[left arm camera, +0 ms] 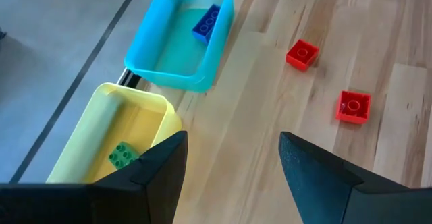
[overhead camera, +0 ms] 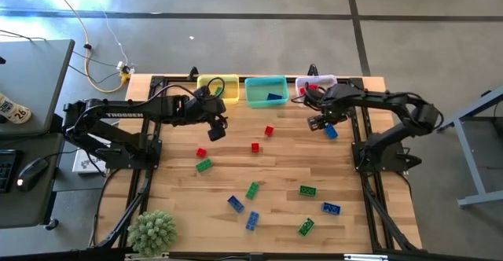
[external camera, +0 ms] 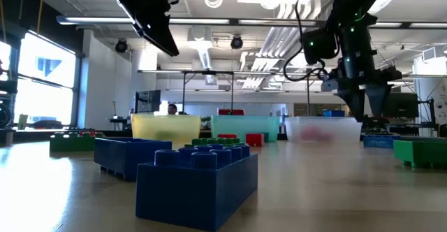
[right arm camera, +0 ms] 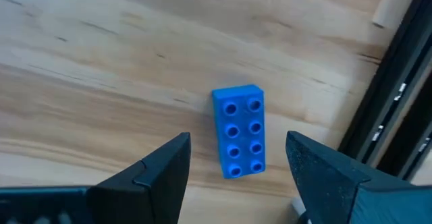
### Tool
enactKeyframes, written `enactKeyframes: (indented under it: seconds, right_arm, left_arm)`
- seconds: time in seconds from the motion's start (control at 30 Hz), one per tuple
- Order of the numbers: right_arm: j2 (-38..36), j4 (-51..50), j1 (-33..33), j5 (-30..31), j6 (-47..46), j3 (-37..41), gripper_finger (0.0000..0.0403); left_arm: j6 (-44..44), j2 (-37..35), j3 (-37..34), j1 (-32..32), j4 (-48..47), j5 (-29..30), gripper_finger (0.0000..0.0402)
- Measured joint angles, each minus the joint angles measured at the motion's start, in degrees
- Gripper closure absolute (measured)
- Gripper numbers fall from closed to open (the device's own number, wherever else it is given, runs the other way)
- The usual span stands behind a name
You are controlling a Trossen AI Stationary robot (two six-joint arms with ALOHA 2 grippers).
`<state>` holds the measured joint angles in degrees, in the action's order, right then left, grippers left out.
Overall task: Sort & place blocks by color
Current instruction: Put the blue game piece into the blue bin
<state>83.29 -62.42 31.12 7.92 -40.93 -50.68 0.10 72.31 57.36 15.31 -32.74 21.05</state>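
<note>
At the far edge of the wooden bench (overhead camera: pixel 275 167) three bins stand in a row: a yellow bin (overhead camera: pixel 218 87), a teal bin (overhead camera: pixel 266 90) and a clear bin (overhead camera: pixel 316 83). The left wrist view shows one green block (left arm camera: pixel 122 154) lying in the yellow bin and one blue block (left arm camera: pixel 207 23) in the teal bin; in the high view something red shows in the clear bin, too small to make out.

The left gripper (overhead camera: pixel 217 129) hangs above the bench just in front of the yellow bin, its fingers (left arm camera: pixel 154 173) spread wide with nothing between them. Two small red blocks (left arm camera: pixel 302 53) (left arm camera: pixel 354 106) lie on the wood nearby, apart from each other.

The right gripper (overhead camera: pixel 321 123) hovers in front of the clear bin, near the bench's right rail. Its fingers (right arm camera: pixel 156 171) also stand wide apart and hold nothing. Directly below them a blue eight-stud block (right arm camera: pixel 239 130) lies flat on the wood, studs up, untouched by either finger.

The remaining blocks are scattered over the nearer half of the bench: a red one (overhead camera: pixel 201 152) beside a green one (overhead camera: pixel 204 165) on the left, and further green and blue blocks toward the near edge. A spiky green plant (overhead camera: pixel 152 231) sits at the near left corner.
</note>
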Motion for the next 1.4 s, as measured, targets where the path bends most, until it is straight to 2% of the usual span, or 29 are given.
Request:
enactKeyframes:
  seconds: [0.47, 0.77, 1.03, 1.27, 1.4]
  right_arm:
    - [10.9, -1.2, 4.4, -4.0, 6.4, 0.0, 0.0171]
    - [16.9, -1.1, 4.7, -7.0, 10.2, -0.3, 0.0173]
    - [18.9, 0.6, 5.7, -9.2, 12.9, -0.3, 0.0222]
    - [19.0, 0.7, 7.2, -10.0, 13.1, -0.2, 0.0287]
    - [19.0, 0.7, 7.5, -10.0, 14.1, -0.2, 0.0288]
  left_arm:
    - [0.0, 0.0, 0.0, 0.0, 0.0, 0.1, 0.0178]
    - [0.1, 0.0, 0.0, 0.0, 0.0, 0.1, 0.0178]
    - [0.0, 0.0, 0.0, 0.0, 0.0, 0.1, 0.0178]
    - [0.0, 0.0, 0.0, 0.0, 0.0, 0.1, 0.0178]
    - [0.0, 0.0, 0.0, 0.0, 0.0, 0.1, 0.0178]
